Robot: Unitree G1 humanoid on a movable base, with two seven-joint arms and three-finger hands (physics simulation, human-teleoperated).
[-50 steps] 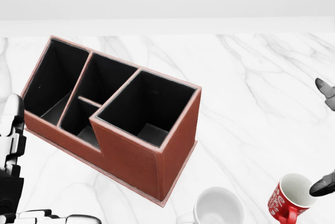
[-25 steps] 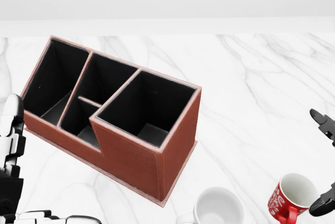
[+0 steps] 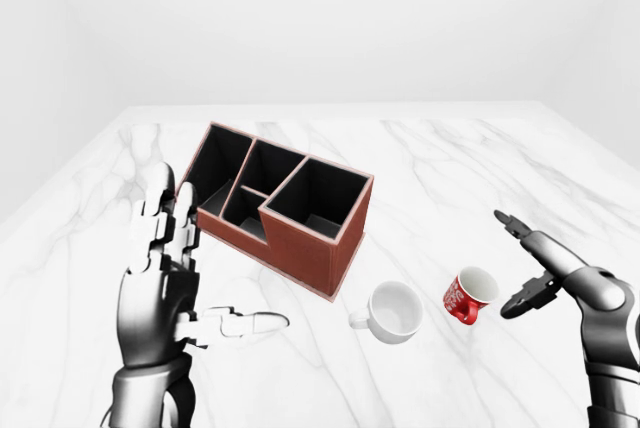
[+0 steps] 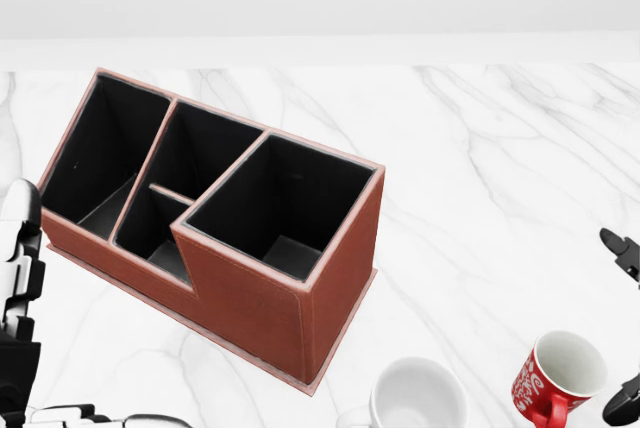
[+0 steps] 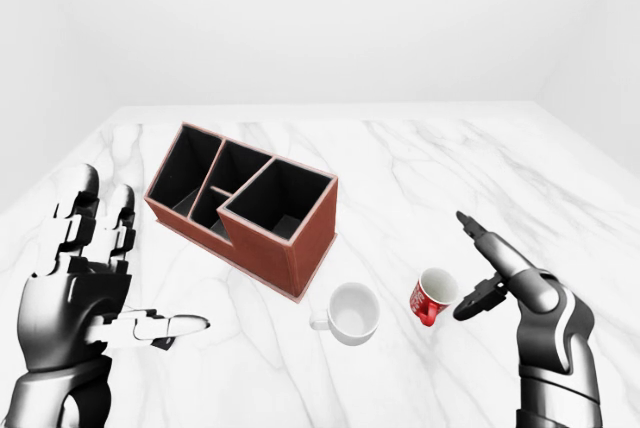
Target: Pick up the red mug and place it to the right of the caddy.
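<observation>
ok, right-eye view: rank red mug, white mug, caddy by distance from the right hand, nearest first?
Measured from the right hand, whose fingers are spread:
1. red mug, just to the hand's left, standing upright, not gripped.
2. white mug, farther left, near the caddy's lower corner.
3. caddy, farthest, toward the view's upper left.

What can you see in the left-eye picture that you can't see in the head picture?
Only the left-eye view shows both whole hands: the left hand open with fingers up, and the right hand open beside the red mug. Only the head view looks deep into the caddy, showing its dark compartments up close. Both show the caddy, the white mug, the red mug and the marble table.
</observation>
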